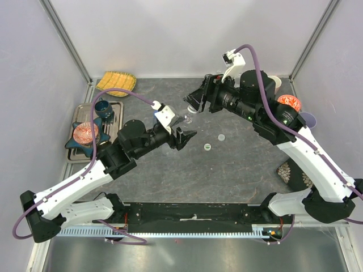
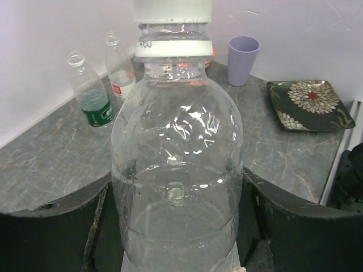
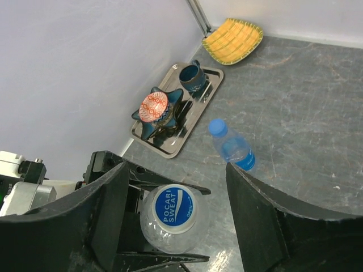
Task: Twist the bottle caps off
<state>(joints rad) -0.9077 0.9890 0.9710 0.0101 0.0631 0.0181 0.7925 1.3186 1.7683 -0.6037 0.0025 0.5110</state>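
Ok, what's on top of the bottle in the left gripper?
Its cap, white with a blue top, is seated on the bottle. The right gripper straddles the cap, jaws apart. The bottle's mouth is hidden under the cap.

Plain white walls (image 1: pixel 187 34) are enclosing a dark grey marbled tabletop (image 1: pixel 238 170) on 3 sides, w/ metal posts (image 1: pixel 66 39) standing in the back corners; even light is falling, prob. from overhead.

text: "POCARI SWEAT" | on: white-and-blue cap (image 3: pixel 174 208) of clear bottle (image 3: pixel 170 242)
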